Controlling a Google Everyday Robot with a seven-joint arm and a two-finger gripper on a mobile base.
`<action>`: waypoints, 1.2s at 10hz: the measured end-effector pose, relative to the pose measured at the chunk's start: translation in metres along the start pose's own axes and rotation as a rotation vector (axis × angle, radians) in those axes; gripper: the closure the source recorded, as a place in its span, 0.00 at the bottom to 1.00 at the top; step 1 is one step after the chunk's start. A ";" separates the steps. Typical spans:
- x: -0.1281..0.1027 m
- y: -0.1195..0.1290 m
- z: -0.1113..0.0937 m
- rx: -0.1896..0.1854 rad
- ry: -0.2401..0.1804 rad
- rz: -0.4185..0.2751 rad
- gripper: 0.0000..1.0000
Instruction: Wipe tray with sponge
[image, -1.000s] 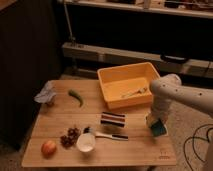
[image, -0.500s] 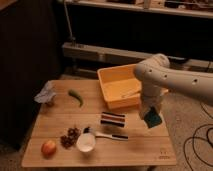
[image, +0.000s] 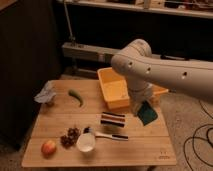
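The yellow-orange tray stands at the back right of the wooden table; my white arm covers its right part. My gripper hangs just in front of the tray's near right corner. It is shut on the sponge, whose dark green-teal face shows. The sponge is held in the air above the table's right side, tilted, outside the tray.
A dark-and-white striped block lies left of the sponge. In front stand a white cup and a utensil. Grapes, an apple, a green pepper and a grey object lie to the left.
The arm has swung in from the right and now covers the right part of the view. The sponge has been lifted off the table's right edge and carried left towards the tray.
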 end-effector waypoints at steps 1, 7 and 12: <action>-0.007 0.002 -0.012 0.006 -0.014 -0.006 1.00; -0.062 -0.036 -0.039 -0.054 -0.132 -0.015 1.00; -0.123 -0.096 -0.056 -0.224 -0.354 -0.007 1.00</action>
